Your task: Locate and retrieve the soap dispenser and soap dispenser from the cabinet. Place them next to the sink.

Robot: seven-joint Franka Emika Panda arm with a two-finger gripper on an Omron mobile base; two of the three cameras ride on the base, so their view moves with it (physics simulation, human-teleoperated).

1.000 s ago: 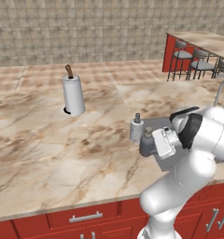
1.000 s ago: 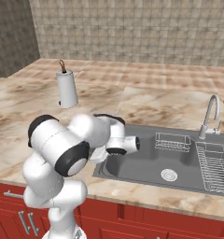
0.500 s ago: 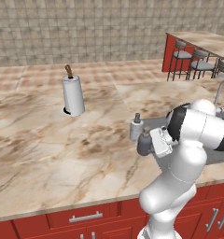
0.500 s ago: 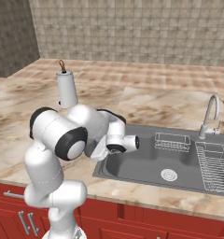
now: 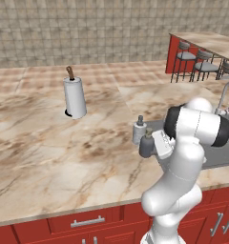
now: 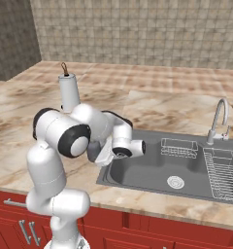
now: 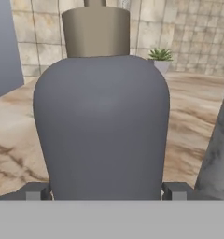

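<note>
Pincer [image 7: 106,191]: you have it clamped on the dark grey soap dispenser [image 5: 147,144].
Marbled soap dispenser [image 5: 139,130]: upright on the surface [image 5: 49,143], just beside the sink [image 6: 196,168].

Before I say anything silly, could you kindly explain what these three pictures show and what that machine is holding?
It is a white robot arm in a simulated kitchen. Two pictures come from cameras on its base, behind it left and right; the third looks out from its hand. On the marble counter stand a paper-towel roll and a marbled soap dispenser beside the sink. The claw has a finger on either side of the dark grey soap dispenser, apparently gripping it.
</note>
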